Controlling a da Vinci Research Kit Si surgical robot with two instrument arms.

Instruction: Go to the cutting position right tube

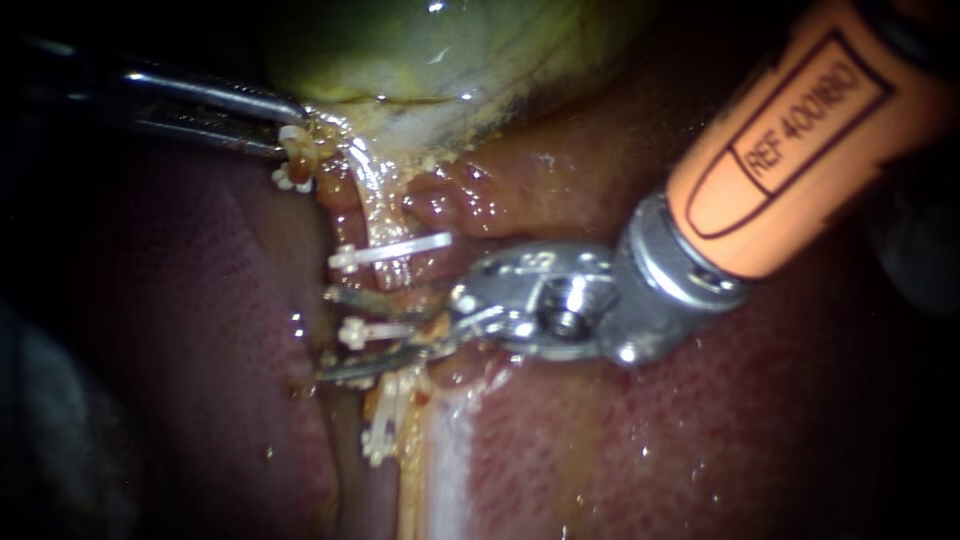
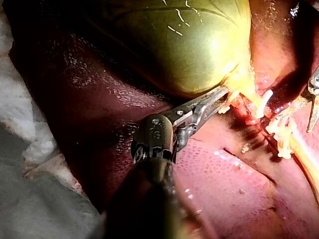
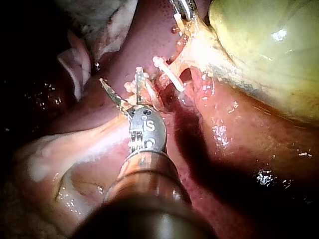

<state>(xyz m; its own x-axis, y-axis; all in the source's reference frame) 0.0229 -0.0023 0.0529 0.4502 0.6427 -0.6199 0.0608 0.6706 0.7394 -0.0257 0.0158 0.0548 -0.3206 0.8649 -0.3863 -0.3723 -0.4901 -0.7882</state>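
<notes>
A pale tube (image 1: pixel 378 215) runs down from the neck of the green gallbladder (image 1: pixel 440 60) and carries several white clips. My right instrument (image 1: pixel 326 335), orange-shafted, comes in from the upper right. Its two thin blades stand open across the tube, with one clip (image 1: pixel 352 333) between them and another clip (image 1: pixel 392 250) just above. The right wrist view shows the same open blades (image 3: pixel 123 79) straddling a clip (image 3: pixel 130 87). My left instrument (image 1: pixel 292 125) is shut on tissue at the gallbladder's neck (image 2: pixel 225 95) and holds it taut. I cannot tell which tube is the right one.
Dark red liver (image 1: pixel 650 440) lies all around, with a pale glistening strip (image 1: pixel 450 460) below the tube. More clips (image 1: pixel 378 440) sit lower on the tube and beside the left jaws (image 1: pixel 288 180). White gauze (image 2: pixel 20 114) lies beside the liver in the left wrist view.
</notes>
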